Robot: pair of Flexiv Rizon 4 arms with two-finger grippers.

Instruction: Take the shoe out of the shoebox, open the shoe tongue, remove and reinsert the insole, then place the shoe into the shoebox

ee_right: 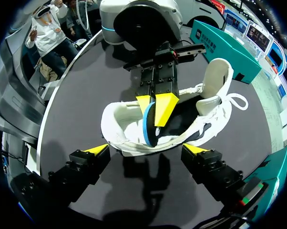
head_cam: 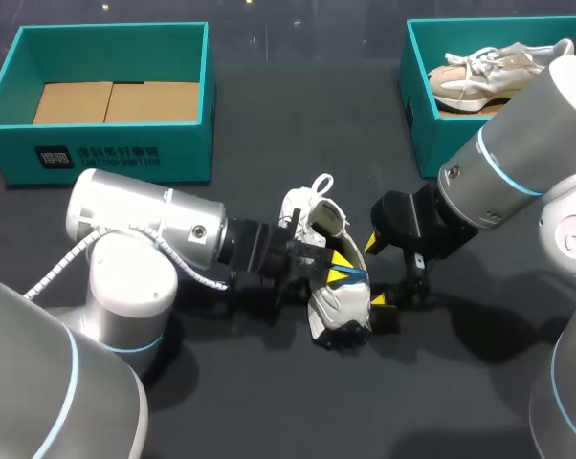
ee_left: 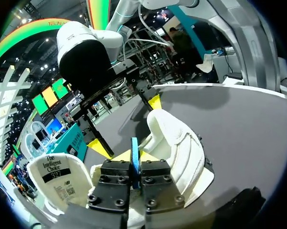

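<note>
Now two shoeboxes [head_cam: 106,158] [head_cam: 420,124], two shoes [head_cam: 338,306] [head_cam: 479,81], one blue insole [ee_right: 147,128] in left gripper [ee_right: 156,112]

Dark grey table [head_cam: 269,402]. Far right corner: teal open-topped cardboard box [head_cam: 420,124]. Beige lace-up sneaker [head_cam: 484,76] lies inside it, white laces showing.

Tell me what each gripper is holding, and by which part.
The left gripper is shut on the insole, pinching its blue edge at the white shoe's opening. The right gripper is open and holds nothing.
</note>
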